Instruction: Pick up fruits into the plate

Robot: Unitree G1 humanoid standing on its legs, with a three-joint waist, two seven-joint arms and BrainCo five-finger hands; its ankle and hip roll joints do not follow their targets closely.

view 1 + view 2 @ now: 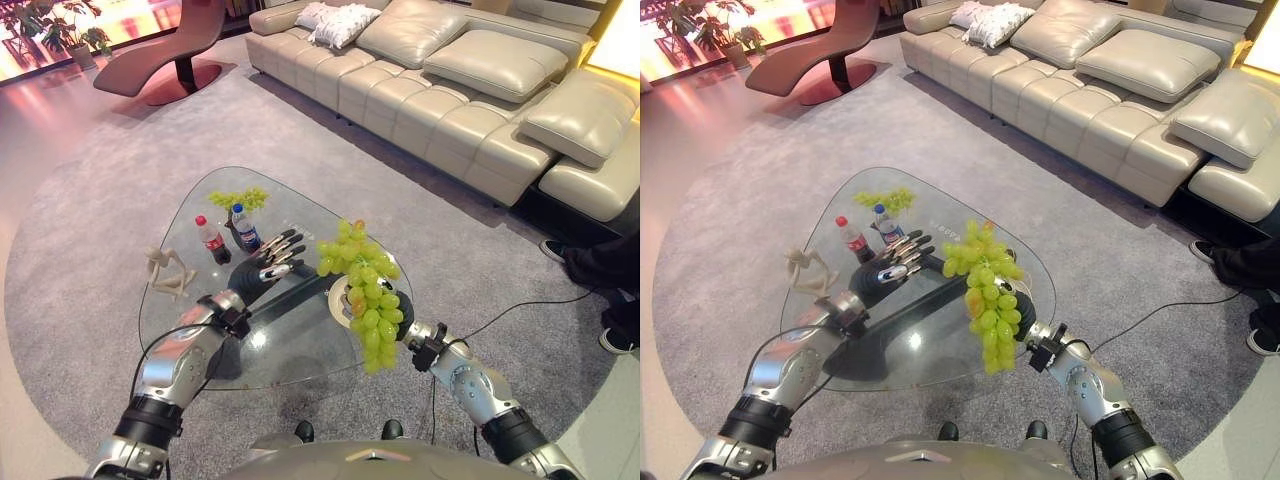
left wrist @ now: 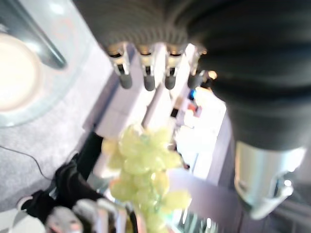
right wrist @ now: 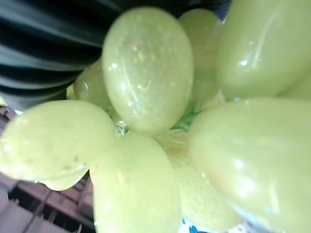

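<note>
From the left eye we see our right hand (image 1: 405,318) raised over the glass table (image 1: 300,350), its fingers hidden behind the bunch of green grapes (image 1: 365,290) above the white plate (image 1: 340,297); it grips the bunch. The left wrist shows our left hand (image 2: 146,73) with fingers straight, holding nothing. Right wrist: grapes (image 3: 160,121) pressed close. We should lower them slowly, centred over the plate

Glass table (image 1: 290,345) with plate (image 1: 340,297), two bottles (image 1: 212,240), figurine (image 1: 165,270), small grape bunch (image 1: 240,198).
</note>
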